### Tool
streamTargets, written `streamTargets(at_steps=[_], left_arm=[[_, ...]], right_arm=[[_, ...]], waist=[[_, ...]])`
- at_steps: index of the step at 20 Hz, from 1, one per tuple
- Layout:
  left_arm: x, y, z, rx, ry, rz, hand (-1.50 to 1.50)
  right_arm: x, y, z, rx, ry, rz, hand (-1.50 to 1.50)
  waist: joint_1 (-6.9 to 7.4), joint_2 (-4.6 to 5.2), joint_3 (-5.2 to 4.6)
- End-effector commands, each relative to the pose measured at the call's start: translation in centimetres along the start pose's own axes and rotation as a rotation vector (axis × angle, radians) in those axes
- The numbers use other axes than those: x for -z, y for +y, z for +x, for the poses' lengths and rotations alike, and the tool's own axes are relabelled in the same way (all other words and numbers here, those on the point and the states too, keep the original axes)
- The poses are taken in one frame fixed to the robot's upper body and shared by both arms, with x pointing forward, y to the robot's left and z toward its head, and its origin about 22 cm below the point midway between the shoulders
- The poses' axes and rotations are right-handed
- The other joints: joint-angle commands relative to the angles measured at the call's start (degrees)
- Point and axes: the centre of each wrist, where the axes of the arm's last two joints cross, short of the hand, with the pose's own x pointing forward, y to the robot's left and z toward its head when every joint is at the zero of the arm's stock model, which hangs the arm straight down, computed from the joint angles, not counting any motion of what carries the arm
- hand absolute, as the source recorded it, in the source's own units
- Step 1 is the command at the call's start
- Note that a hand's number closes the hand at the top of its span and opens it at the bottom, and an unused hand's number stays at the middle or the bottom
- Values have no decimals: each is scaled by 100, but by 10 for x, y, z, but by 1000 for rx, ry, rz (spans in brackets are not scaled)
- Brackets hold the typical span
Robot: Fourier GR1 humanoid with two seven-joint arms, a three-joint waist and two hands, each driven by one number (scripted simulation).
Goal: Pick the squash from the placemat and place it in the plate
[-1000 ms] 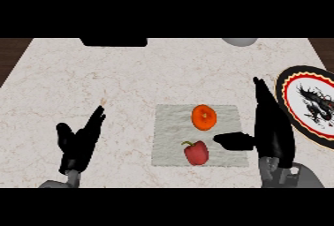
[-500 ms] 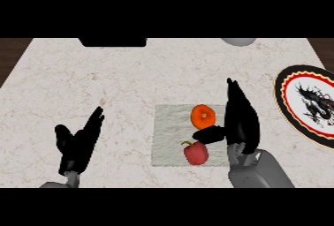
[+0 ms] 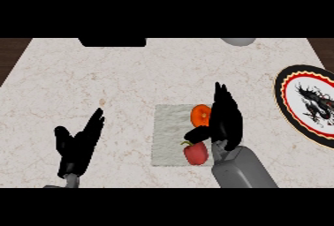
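**Clear bench (image 3: 261,84) between placemat (image 3: 168,132) and plate (image 3: 284,99)**

The strip of bench from the placemat's right edge to the plate's rim is bare. On the placemat, the squash (image 3: 199,114) and a red pepper (image 3: 195,153) lie close together. The right hand (image 3: 227,121) stands just beside both, fingers straight. The left hand (image 3: 78,145) rests well to the left, with open bench between. A dark object (image 3: 112,42) and a grey bowl (image 3: 238,41) sit at the far edge.

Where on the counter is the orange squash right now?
In the head view, the squash lies on the upper right part of the placemat, directly left of the right hand and just beyond the red pepper.
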Motion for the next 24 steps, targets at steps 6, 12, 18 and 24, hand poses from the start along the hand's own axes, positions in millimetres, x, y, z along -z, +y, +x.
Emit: streamTargets(at_steps=[6,12,18,24], left_arm=[[7,-10,-9,2,32,-1,0],[12,-2,2,-6,30,-3,0],[9,-4,10,-1,19,-24,0],[9,0,-9,2,34,4,0]], right_arm=[[9,26,7,-71,153,-20,-150],[25,38,-2,-61,144,35,-150],[43,40,-8,-176,111,152,150],[38,29,-14,-228,95,82,150]], waist=[[5,19,-19],[8,21,-18],[5,20,-17],[-38,9,-19]])
